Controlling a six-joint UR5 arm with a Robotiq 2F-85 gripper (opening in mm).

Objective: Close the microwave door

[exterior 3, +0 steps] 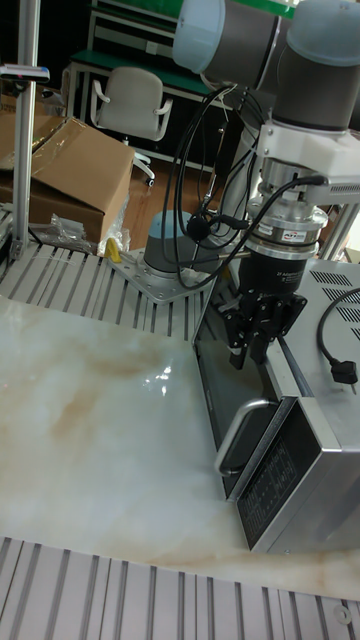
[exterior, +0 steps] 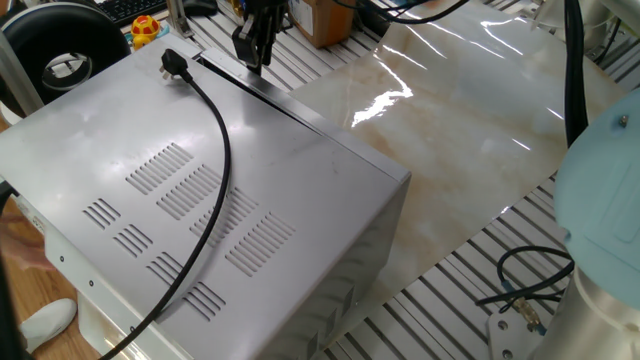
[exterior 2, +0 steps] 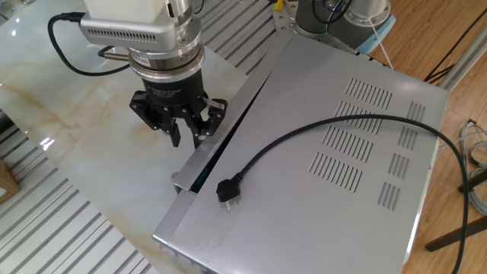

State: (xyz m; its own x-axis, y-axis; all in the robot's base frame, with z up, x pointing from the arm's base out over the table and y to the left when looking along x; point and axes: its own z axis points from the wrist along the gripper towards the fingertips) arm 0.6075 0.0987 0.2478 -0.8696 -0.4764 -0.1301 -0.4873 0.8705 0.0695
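The microwave [exterior: 250, 200] is a big silver-grey box with slanted vent slots, and its black power cord [exterior: 222, 150] lies across the top. The microwave door [exterior 3: 208, 385] stands slightly ajar. A narrow dark gap shows between the door's rim [exterior 2: 217, 133] and the casing [exterior 2: 319, 198]. A curved handle [exterior 3: 238, 440] sits at the door's near end. My gripper [exterior 2: 186, 137] points straight down beside the door's outer face, near that end, with its fingers close together and nothing between them. In the tall fixed view the gripper [exterior 3: 250, 355] hangs at the door's top edge.
The microwave stands on a marble-patterned sheet [exterior: 450, 110] over a slatted metal table [exterior 2: 68, 221]. The arm's base [exterior 3: 175, 255] is bolted behind the door side. A cardboard box [exterior 3: 70, 175] and a chair are beyond. Loose cables [exterior: 525, 275] lie at one corner.
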